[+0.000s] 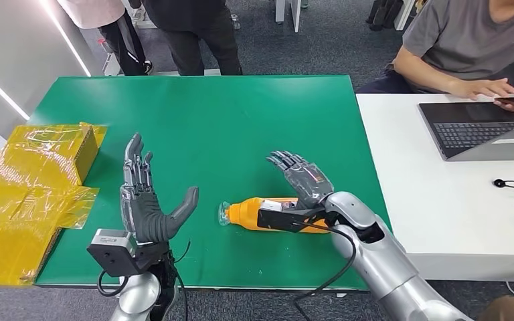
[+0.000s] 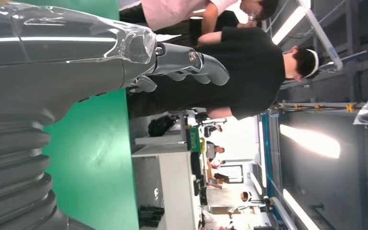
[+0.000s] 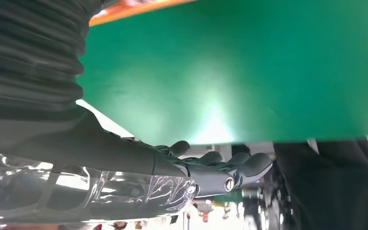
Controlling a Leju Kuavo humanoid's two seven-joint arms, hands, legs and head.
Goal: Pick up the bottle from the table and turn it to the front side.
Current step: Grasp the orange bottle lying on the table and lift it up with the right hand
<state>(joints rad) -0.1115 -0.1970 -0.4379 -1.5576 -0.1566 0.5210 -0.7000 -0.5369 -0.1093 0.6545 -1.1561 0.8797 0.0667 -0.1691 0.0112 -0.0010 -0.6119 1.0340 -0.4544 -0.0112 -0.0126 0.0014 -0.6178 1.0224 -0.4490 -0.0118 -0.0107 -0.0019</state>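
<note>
Near the front edge of the green table (image 1: 194, 120) the orange bottle (image 1: 258, 214) lies flat, both the left hand (image 1: 146, 204) and right hand (image 1: 304, 180) wide open, so grabbing it looks next.

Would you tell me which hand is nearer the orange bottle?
The right hand: it is open right over the bottle, whether touching I cannot tell. The left hand is open too, apart beyond the cap end.

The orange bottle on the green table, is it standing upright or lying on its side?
Lying on its side: the orange bottle stretches along the green table, its cap end pointing toward the left hand.
</note>
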